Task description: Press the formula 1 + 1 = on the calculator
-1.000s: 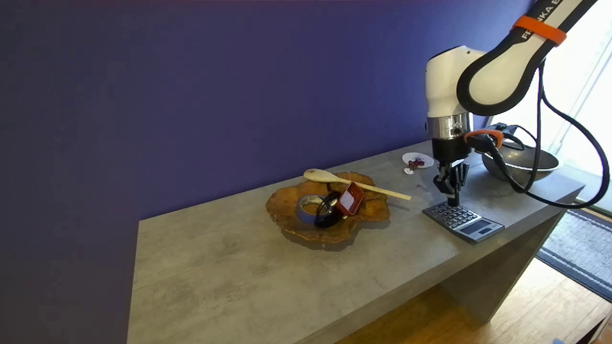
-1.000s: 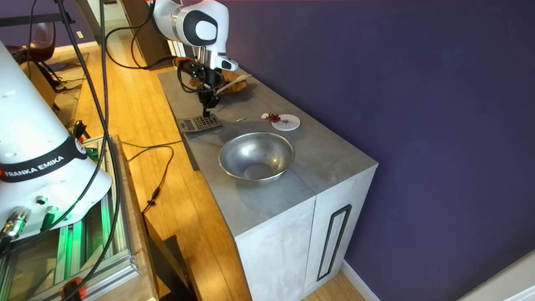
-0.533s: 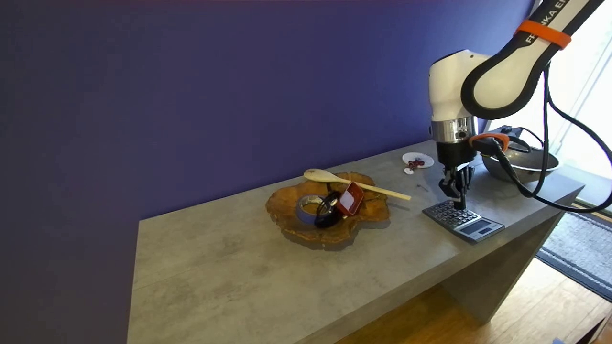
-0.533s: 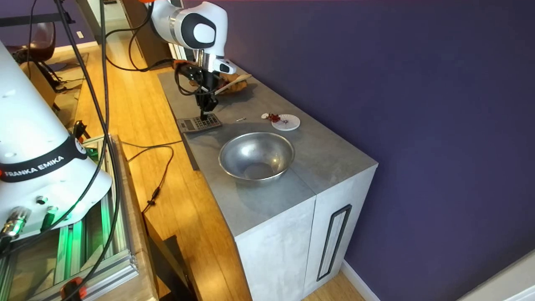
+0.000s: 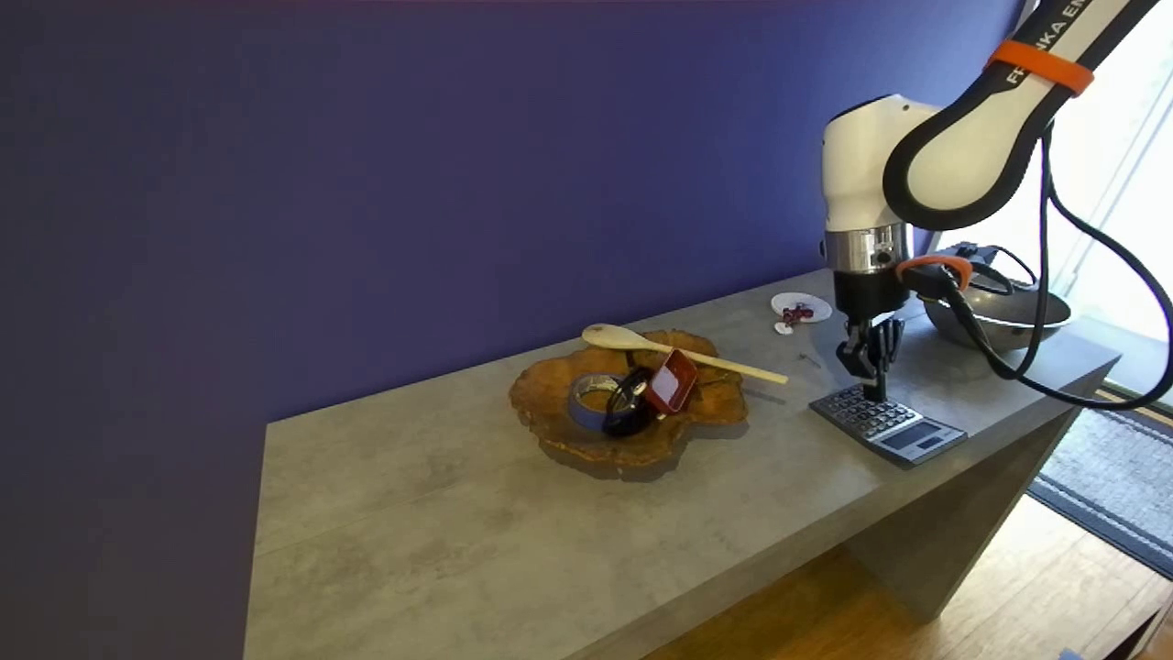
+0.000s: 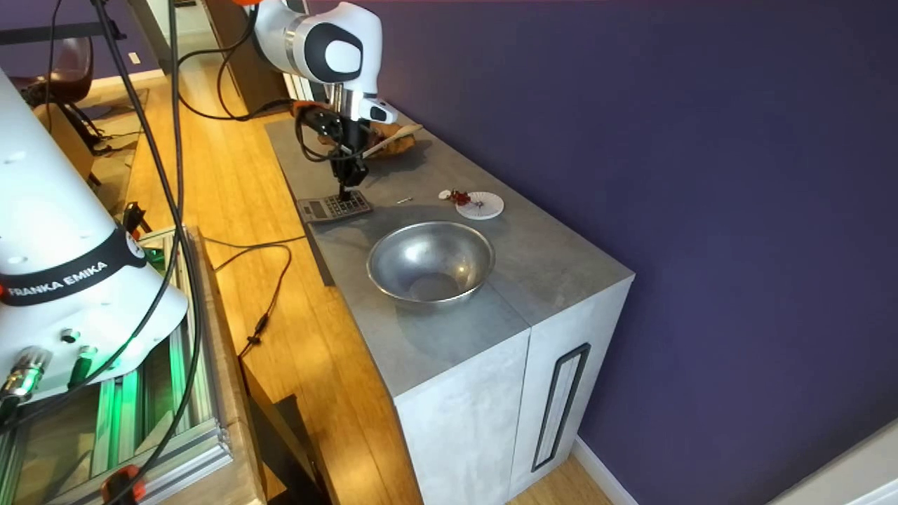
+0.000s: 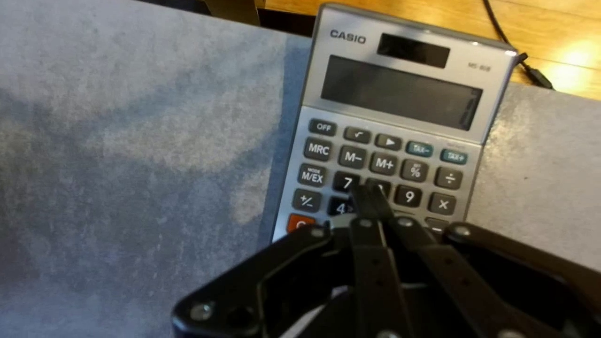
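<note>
The calculator (image 7: 404, 89), silver-grey with dark keys, lies flat on the worktop in both exterior views, on its keypad side under my gripper (image 5: 875, 396). Seen from the wrist, the gripper (image 7: 368, 190) is shut, its fingertips together with nothing between them. The tips overlap the edges of the 7 and 8 keys and partly cover the 4. Lower number keys, with 1, + and =, are hidden behind the fingers. Whether the tips touch a key cannot be made out. On the display (image 7: 399, 91) a faint mark shows at the right end, too dim to read.
A metal bowl (image 6: 393, 270) and a white dish (image 6: 491, 203) with small red things stand near the calculator. A wooden platter (image 5: 541, 399) bears a wooden spoon (image 5: 614, 337), tape and a red box. The worktop's edge runs close to the calculator's display end.
The shut gripper has shifted a little over the keypad toward the display and lower, then slightly back up in the last half second. The calculator has stayed put.
</note>
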`<action>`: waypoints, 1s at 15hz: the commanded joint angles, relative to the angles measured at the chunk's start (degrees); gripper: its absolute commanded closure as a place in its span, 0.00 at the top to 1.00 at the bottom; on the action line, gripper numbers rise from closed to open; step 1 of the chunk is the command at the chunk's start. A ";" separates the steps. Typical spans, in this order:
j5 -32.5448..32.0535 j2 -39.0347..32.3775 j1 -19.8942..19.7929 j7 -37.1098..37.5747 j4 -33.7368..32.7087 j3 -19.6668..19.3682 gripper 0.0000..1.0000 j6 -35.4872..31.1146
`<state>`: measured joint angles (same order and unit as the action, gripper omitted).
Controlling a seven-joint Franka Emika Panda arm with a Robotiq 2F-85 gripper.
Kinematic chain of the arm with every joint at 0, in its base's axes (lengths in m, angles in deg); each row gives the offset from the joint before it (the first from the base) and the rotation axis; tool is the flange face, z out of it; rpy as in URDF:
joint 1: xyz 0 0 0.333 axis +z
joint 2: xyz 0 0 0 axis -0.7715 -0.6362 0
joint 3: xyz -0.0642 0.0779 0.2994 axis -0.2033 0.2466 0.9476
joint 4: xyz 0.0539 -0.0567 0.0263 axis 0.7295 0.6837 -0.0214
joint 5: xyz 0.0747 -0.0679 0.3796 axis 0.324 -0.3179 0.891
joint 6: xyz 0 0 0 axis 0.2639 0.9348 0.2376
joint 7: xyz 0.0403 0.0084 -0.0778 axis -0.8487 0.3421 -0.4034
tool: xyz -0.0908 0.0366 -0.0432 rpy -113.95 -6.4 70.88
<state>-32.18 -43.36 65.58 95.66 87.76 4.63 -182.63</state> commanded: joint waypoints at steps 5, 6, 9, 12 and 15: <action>0.69 -1.59 -0.70 -1.76 -0.54 0.45 0.00 -0.64; 1.07 -1.75 -0.94 -2.15 -0.59 0.63 0.00 -0.82; 1.40 -1.83 -1.23 -2.70 -0.51 0.88 0.00 -1.47; 1.56 -1.88 -1.36 -3.10 -0.63 1.20 0.00 -1.59; 1.42 -1.74 -1.26 -3.29 -0.64 1.29 0.00 -1.58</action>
<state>-32.05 -44.82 64.99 93.81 87.53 5.08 -183.60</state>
